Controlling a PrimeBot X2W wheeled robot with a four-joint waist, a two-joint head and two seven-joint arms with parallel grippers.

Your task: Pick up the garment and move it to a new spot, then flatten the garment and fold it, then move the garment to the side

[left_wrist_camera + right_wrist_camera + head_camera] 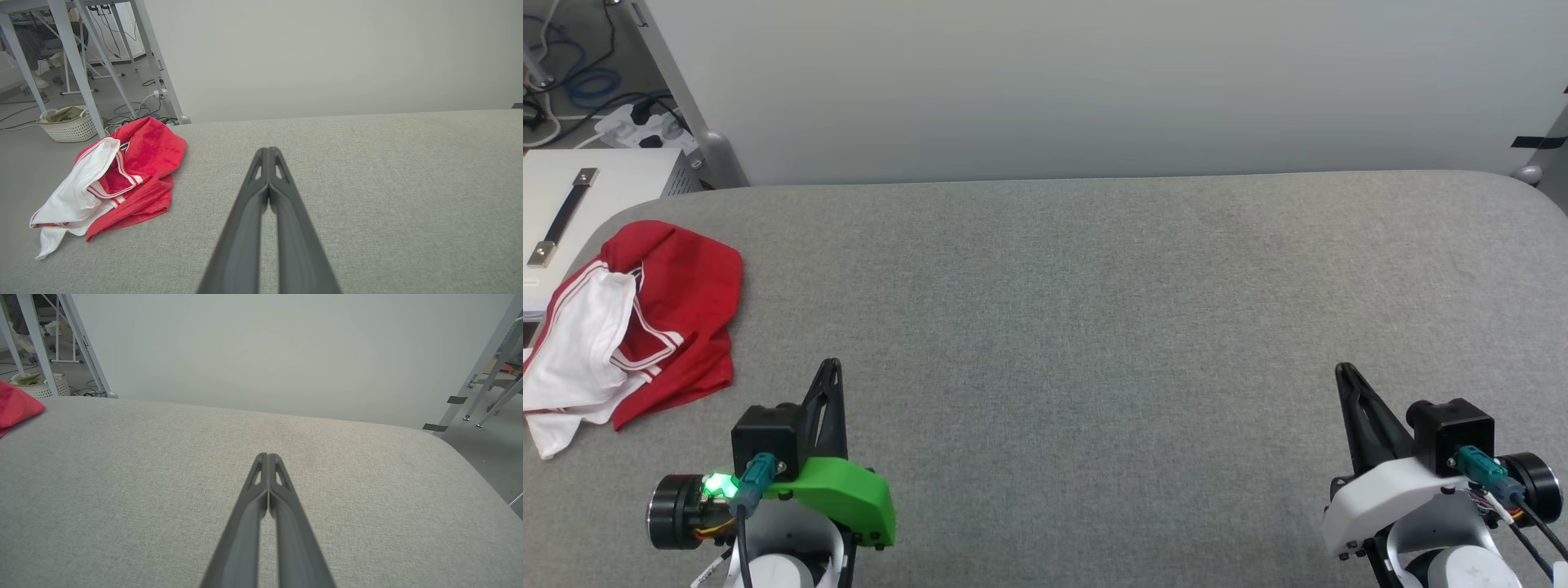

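Garment (pixel 678 310) crumpled in a heap at the left edge of the tabletop (pixel 1094 327), white panel nearest the rim. Closed and empty, well apart from it — left claw (pixel 828 384) nearer, right claw (pixel 1349 392) far across. Risk: pinching one loose layer and dragging the heap off the edge; pushing, not gripping, unless opened first.

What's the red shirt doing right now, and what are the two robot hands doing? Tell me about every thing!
garment: crumpled in a heap near the table's left edge, not folded, not held.
left gripper: shut, empty, apart from the garment.
right gripper: shut, empty, far from the garment.
table: grey cloth top, bare in front of both grippers.
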